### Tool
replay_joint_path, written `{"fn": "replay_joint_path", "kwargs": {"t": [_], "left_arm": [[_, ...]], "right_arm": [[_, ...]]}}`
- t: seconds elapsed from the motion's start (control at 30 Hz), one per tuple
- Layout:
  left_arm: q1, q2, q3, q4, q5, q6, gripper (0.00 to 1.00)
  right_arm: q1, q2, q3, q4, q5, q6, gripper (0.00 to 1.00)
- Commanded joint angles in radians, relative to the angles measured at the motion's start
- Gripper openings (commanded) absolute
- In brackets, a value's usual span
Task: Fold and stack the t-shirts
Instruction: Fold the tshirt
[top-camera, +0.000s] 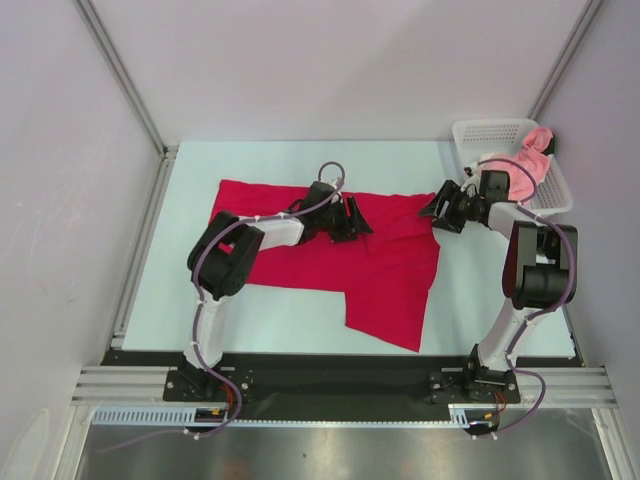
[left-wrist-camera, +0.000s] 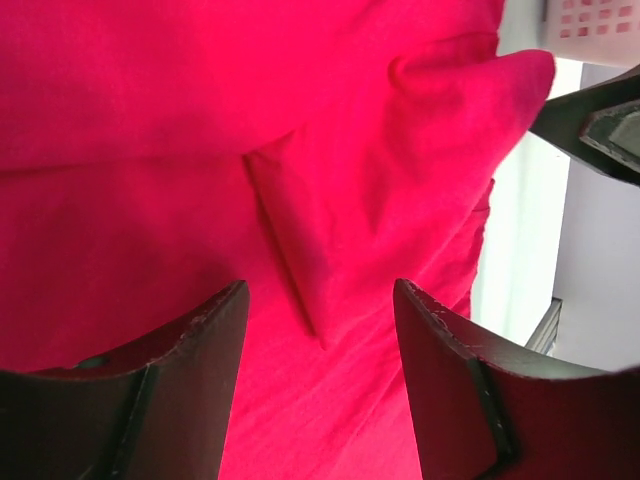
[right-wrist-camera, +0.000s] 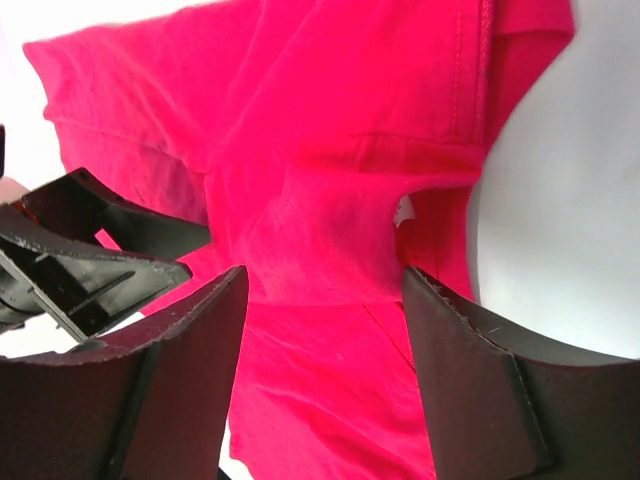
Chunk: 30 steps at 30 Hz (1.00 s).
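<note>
The red shirt (top-camera: 330, 255) lay spread on the counter (top-camera: 190, 290). The left end effector (top-camera: 352, 220) and right end effector (top-camera: 440, 208) hovered over it, jaws apart, probably readying a fold. The pink shirt (top-camera: 533, 165) sat in the basket (top-camera: 490, 130).

Fixed surroundings of the workcell
White mesh basket (top-camera: 487, 131) at far right corner of pale table (top-camera: 300, 165); grey walls (top-camera: 330, 70) behind, aluminium rail (top-camera: 330, 383) in front
</note>
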Motion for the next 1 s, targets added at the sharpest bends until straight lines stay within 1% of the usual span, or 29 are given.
{"fn": "replay_joint_path", "kwargs": {"t": [0.0,0.07,0.2,0.4,0.47,0.63,0.67,0.73,0.77,0.87,0.9,0.93,0.97], "left_arm": [[-0.013,0.021,0.046,0.024,0.026,-0.034,0.65],[-0.018,0.033,0.061,0.032,0.044,-0.039,0.63],[-0.033,0.041,0.063,0.030,0.073,-0.059,0.62],[-0.048,0.036,0.046,0.034,0.090,-0.082,0.60],[-0.048,0.036,0.048,0.037,0.097,-0.087,0.56],[-0.048,0.033,0.069,0.041,0.112,-0.097,0.44],[-0.048,0.033,0.078,0.041,0.115,-0.100,0.40],[-0.048,0.028,0.083,0.041,0.121,-0.110,0.37],[-0.048,0.024,0.089,0.041,0.123,-0.111,0.35],[-0.045,0.019,0.101,0.037,0.126,-0.119,0.33],[-0.045,0.016,0.106,0.034,0.127,-0.119,0.32],[-0.042,0.016,0.109,0.030,0.127,-0.120,0.31],[-0.039,0.018,0.118,0.030,0.130,-0.122,0.29]], "right_arm": [[0.024,-0.017,0.006,0.010,0.022,-0.053,0.68],[0.029,-0.018,0.005,0.012,0.035,-0.057,0.68],[0.029,-0.021,0.006,0.016,0.048,-0.071,0.68],[0.027,-0.028,0.054,-0.108,0.150,-0.140,0.68],[0.030,-0.037,0.049,-0.120,0.170,-0.148,0.68],[0.030,-0.031,0.028,-0.082,0.118,-0.143,0.65],[0.030,-0.026,0.025,-0.074,0.110,-0.140,0.65],[0.029,-0.018,0.009,-0.030,0.078,-0.123,0.65],[0.029,-0.015,0.009,-0.018,0.067,-0.122,0.64],[0.029,-0.002,0.006,0.018,0.035,-0.107,0.60],[0.029,0.003,0.005,0.036,0.023,-0.099,0.58],[0.027,0.006,0.008,0.041,0.009,-0.096,0.53],[0.027,0.017,0.011,0.045,0.006,-0.084,0.52]]}}
